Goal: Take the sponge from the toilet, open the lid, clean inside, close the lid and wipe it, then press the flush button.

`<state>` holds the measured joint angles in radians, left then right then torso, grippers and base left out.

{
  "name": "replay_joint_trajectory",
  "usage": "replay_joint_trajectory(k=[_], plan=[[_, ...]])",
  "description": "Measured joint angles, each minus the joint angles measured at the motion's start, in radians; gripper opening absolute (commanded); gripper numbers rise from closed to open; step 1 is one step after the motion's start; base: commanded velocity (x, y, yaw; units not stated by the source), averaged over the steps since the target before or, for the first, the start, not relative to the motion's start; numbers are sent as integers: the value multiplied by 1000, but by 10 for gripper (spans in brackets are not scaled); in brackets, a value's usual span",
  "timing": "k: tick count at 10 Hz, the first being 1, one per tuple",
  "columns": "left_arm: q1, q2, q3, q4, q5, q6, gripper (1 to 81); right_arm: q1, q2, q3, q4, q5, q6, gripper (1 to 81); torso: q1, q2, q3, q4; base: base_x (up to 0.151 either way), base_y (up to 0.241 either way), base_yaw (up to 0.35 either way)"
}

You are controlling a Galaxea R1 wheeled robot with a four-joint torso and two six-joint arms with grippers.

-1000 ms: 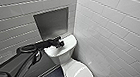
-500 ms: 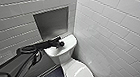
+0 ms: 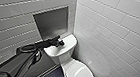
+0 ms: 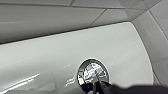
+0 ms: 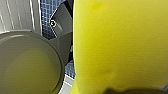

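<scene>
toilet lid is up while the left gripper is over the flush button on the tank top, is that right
Not quite: the head view shows the lid down, closed. The rest stands: the left gripper is over the flush button on the tank top.

The black left arm [image 3: 12, 65] bears a looped cable [image 3: 26, 47] and dark hand [image 3: 61, 43].

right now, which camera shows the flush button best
The left wrist view: the flush button shows large and close, a round shiny disc set in the white tank top. In the head view the left gripper sits over the tank's middle and hides it. The right wrist view faces the robot's own yellow body cover.
</scene>
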<state>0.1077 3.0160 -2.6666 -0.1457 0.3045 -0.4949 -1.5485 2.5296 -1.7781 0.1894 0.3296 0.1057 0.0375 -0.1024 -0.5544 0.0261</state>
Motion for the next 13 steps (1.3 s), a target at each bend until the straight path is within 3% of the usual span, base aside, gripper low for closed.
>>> replay_joint_trajectory(k=[8, 13], plan=[[-24, -9, 0, 0, 1, 0, 10, 0, 16, -14, 0, 0, 0, 10, 0, 0, 0, 0, 0, 0, 0], [-26, -16, 0, 0, 3, 0, 10, 13, 18, -17, 0, 2, 0, 10, -1, 1, 0, 0, 53, 0, 0]])
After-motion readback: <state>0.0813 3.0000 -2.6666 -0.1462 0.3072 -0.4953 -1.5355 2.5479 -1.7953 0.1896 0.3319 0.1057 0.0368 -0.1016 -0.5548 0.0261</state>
